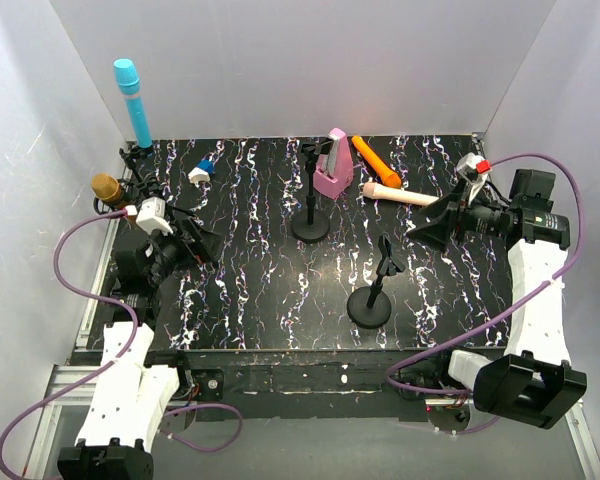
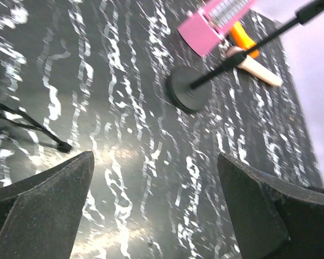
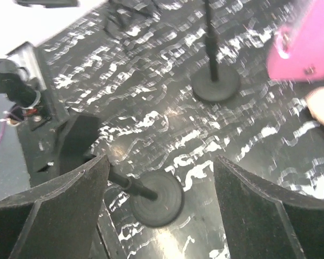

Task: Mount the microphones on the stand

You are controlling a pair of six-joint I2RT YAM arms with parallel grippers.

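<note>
A cyan-blue microphone (image 1: pixel 130 100) stands upright in a holder at the back left. A gold microphone (image 1: pixel 106 187) sits in a holder at the left edge. An orange microphone (image 1: pixel 371 156) and a pale pink-beige microphone (image 1: pixel 396 193) lie on the table at the back right; both also show in the left wrist view, orange (image 2: pixel 243 38) and pink-beige (image 2: pixel 257 68). Two empty black round-base stands (image 1: pixel 310 222) (image 1: pixel 369 305) stand mid-table. My left gripper (image 1: pixel 196 244) (image 2: pixel 155 159) is open and empty. My right gripper (image 1: pixel 434 222) (image 3: pixel 162 162) is open and empty in the air to the right of and behind the near stand.
A pink pyramid-shaped metronome (image 1: pixel 330 164) stands just behind the far stand, next to the lying microphones. A small blue-and-white object (image 1: pixel 200 171) lies at the back left. Thin black tripod legs (image 2: pixel 40 128) spread on the marbled table (image 1: pixel 260 300) near my left gripper. White walls enclose three sides.
</note>
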